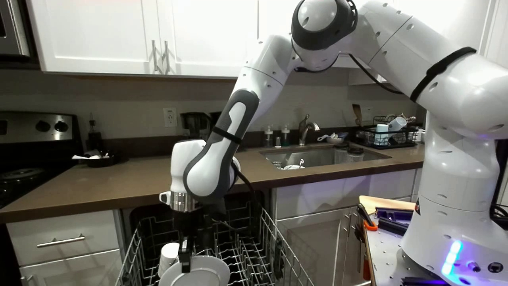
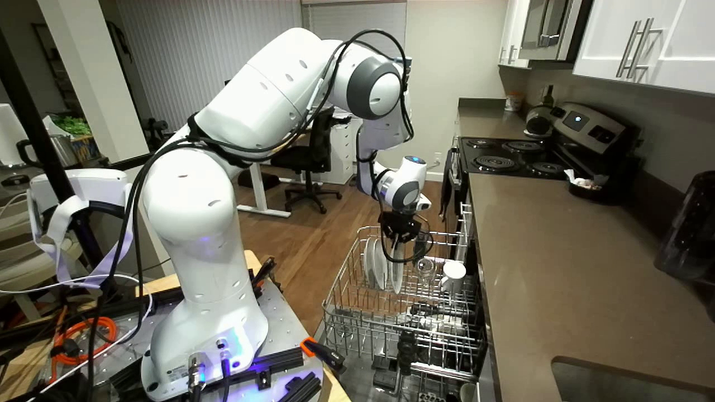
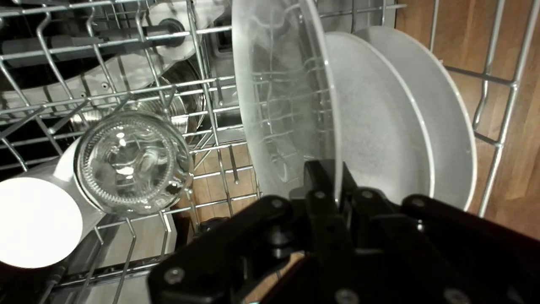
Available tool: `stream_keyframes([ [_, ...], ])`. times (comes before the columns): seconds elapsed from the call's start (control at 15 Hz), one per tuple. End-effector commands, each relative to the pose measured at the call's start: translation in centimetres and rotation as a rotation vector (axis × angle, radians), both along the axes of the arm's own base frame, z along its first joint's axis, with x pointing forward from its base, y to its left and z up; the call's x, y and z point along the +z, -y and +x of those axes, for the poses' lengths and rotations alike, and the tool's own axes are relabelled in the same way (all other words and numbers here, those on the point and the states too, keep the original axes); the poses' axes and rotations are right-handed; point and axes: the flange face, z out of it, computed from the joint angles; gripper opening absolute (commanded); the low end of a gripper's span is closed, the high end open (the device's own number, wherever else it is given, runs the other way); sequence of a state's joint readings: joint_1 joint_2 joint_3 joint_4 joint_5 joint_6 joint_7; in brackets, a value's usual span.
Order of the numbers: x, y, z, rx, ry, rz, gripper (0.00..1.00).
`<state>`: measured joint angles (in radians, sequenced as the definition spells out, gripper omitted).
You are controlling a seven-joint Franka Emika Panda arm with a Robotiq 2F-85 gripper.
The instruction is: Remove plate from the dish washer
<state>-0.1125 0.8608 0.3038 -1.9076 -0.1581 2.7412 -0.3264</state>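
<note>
A white round plate (image 3: 289, 97) stands on edge in the wire rack (image 1: 289, 251) of the dish washer (image 1: 151, 216). It also shows in both exterior views (image 1: 202, 274) (image 2: 397, 273). My gripper (image 3: 334, 179) points down with one black finger on each side of the plate's rim, shut on it. The gripper shows at the plate's upper edge in both exterior views (image 1: 185, 256) (image 2: 397, 241). Two more white plates (image 3: 379, 118) (image 3: 443, 114) stand close beside the held one. I cannot tell whether the held plate's lower edge rests on the tines.
A clear glass jar (image 3: 133, 162) and a white mug (image 3: 38, 223) stand upside down in the rack on the other side of the held plate. The rack's wire walls surround them. The brown countertop (image 2: 547, 251) runs alongside, with its edge close to the arm.
</note>
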Motion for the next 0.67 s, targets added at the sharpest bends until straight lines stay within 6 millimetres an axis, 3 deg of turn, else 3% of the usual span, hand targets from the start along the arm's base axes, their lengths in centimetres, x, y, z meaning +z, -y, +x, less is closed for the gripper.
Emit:
stream_keyframes([
  [0.0,3.8,-0.4,-1.6,0.0,-0.051,0.022,0.07],
  [0.2,6.1,-0.7,-2.0,-0.023,-0.052,-0.017,0.07],
  [0.6,9.6,-4.0,-3.2,0.026,-0.064,-0.08,0.07],
])
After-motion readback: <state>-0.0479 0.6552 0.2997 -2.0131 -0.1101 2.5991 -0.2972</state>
